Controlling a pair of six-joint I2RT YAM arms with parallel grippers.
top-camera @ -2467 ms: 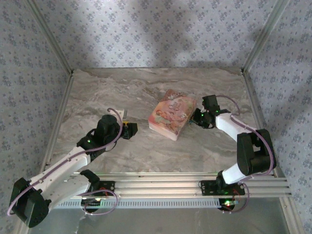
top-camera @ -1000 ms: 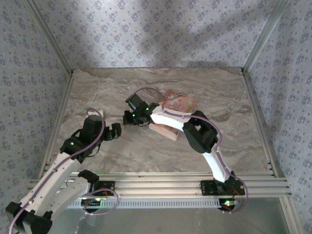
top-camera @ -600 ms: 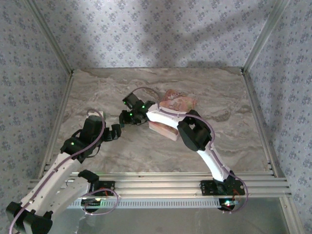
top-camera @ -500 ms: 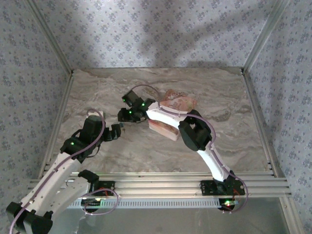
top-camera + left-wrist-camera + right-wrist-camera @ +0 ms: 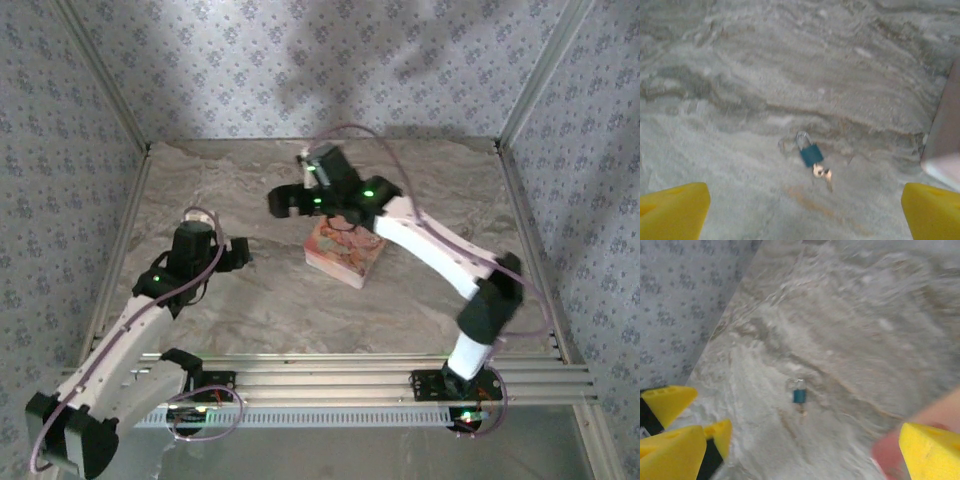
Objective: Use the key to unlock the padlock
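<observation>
The tiny dark blue-green padlock (image 5: 811, 154) lies flat on the marble table, silver shackle pointing away. A small brass key (image 5: 823, 173) sits at its base; whether it is inserted is too blurred to tell. My left gripper (image 5: 802, 215) hovers open just short of the padlock, yellow fingertips (image 5: 672, 212) wide apart and empty. My right gripper (image 5: 800, 455) is raised and open above the same padlock (image 5: 799, 395) and key (image 5: 801, 410). In the top view the left gripper (image 5: 235, 255) is low and the right gripper (image 5: 283, 203) sits higher, left of the box.
The pink floral box (image 5: 345, 250) rests mid-table just right of the padlock; its edge (image 5: 945, 150) borders the left wrist view. The right arm (image 5: 430, 245) stretches over the box. Patterned walls enclose the table (image 5: 200, 180).
The right arm has lifted from low beside the left gripper and swung up and back over the box. The left gripper has shifted slightly; the padlock and key lie free between them.
</observation>
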